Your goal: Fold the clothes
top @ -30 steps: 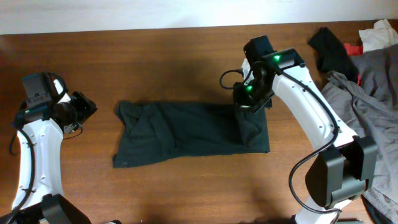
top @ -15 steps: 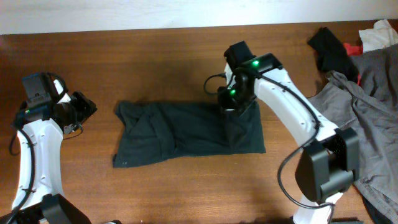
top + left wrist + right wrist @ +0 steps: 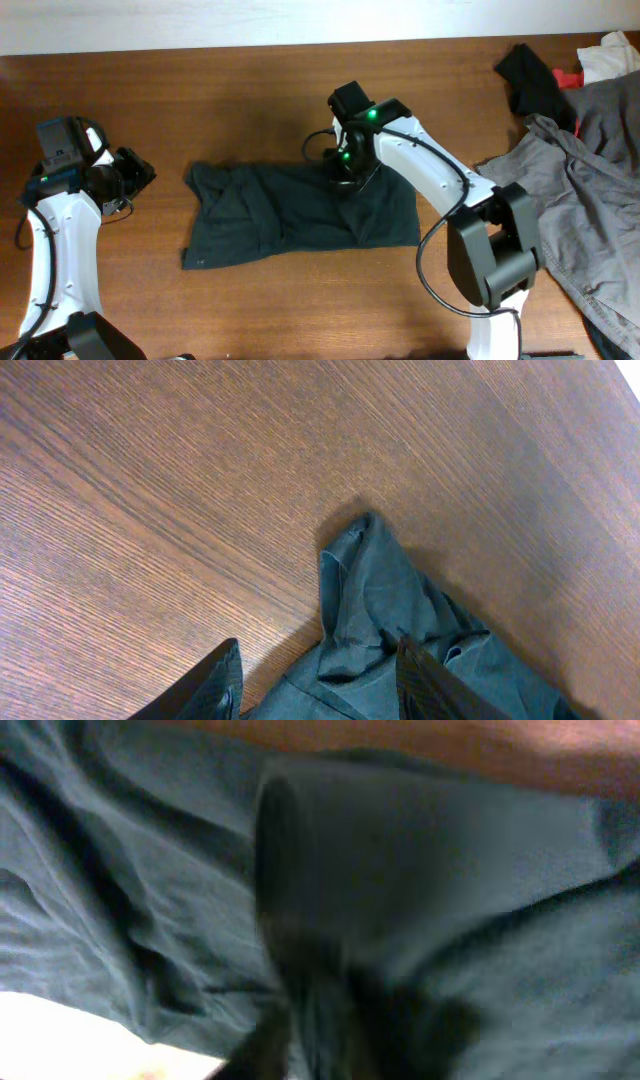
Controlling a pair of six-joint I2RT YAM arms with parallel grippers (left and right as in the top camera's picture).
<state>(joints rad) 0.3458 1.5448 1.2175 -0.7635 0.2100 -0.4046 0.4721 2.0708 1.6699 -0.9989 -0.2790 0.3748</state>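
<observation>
Dark blackish-green fabric, the clothes (image 3: pixel 280 215), lies in a wide band across the middle of the wooden tabletop (image 3: pixel 250 90). Its left part is rumpled into soft ridges, and its right part is smoother.

The right hand (image 3: pixel 346 178) is low over the garment's far edge, a little right of its middle, with its white arm reaching in from the right. From the overhead camera the hand's body covers its fingertips. Its own wrist camera gives only a blurred close view of dark cloth folds (image 3: pixel 480 920) against a strip of brown wood. I cannot tell whether that hand is spread or pinching the fabric, only that it is a little above the table, with the cloth raised at its fingers.

The left hand (image 3: pixel 133 176) hangs off to the left of the garment, apart from it, over bare wood. In its wrist camera the two dark fingers (image 3: pixel 215 685) stand spread with nothing between them. Beyond them a corner of the garment points out onto the wood grain, its hem folded over on itself.

At the far right of the tabletop a light grey garment (image 3: pixel 585 210) lies in a loose heap, well apart from the dark one. Behind it, near the back corner, a small black cloth (image 3: pixel 533 82) sits just beside a red scrap (image 3: pixel 568 77) and a bit of white fabric (image 3: pixel 612 55).
</observation>
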